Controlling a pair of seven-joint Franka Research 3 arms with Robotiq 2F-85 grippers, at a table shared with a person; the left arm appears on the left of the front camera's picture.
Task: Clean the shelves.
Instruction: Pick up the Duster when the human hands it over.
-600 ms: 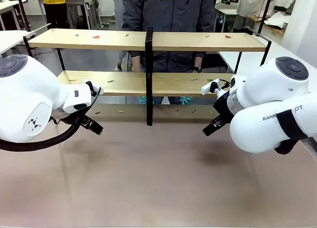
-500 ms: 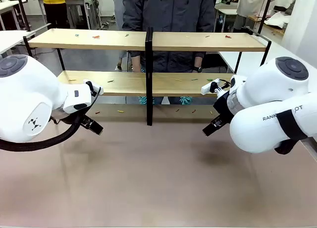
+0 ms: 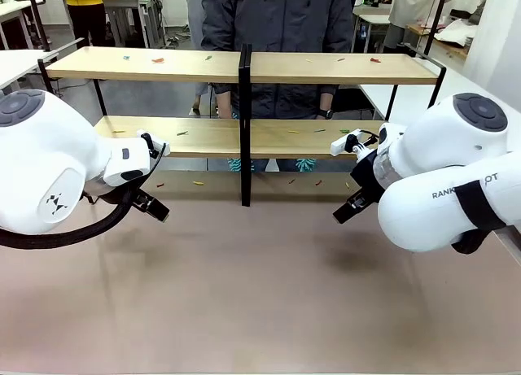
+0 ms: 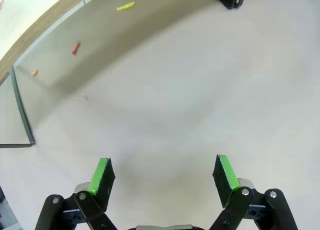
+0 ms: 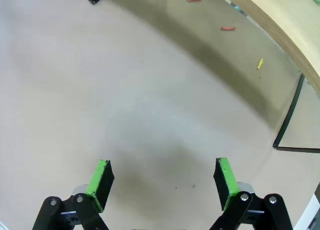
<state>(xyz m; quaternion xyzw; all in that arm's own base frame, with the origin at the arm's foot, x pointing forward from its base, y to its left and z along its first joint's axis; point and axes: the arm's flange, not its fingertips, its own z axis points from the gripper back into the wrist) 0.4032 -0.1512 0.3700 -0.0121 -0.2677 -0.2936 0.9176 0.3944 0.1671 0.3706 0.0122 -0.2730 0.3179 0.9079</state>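
2 grippers hang low over the table [image 3: 260, 310], and neither has anything in it. The left gripper [image 4: 162, 172] has its green pads spread wide over bare tabletop, and the right gripper [image 5: 162, 175] is spread just as wide, with nothing between the pads. The shelves [image 3: 342, 70] stand across the far half of the table, between the arms and a person [image 3: 277, 17] close behind them: 2 long wooden boards split by a black post. From where I stand the cleaning looks barely begun, if at all. Small coloured scraps [image 3: 157, 60] dot the upper board, more lie on the lower one, and a few sit on the table under the rack, like the yellow scrap [image 4: 125, 6] ahead of the left gripper. All of them are left to clear. 2 teal fluffy things [image 3: 305, 164] show just behind the lower board, in front of the person; I cannot tell what they are.
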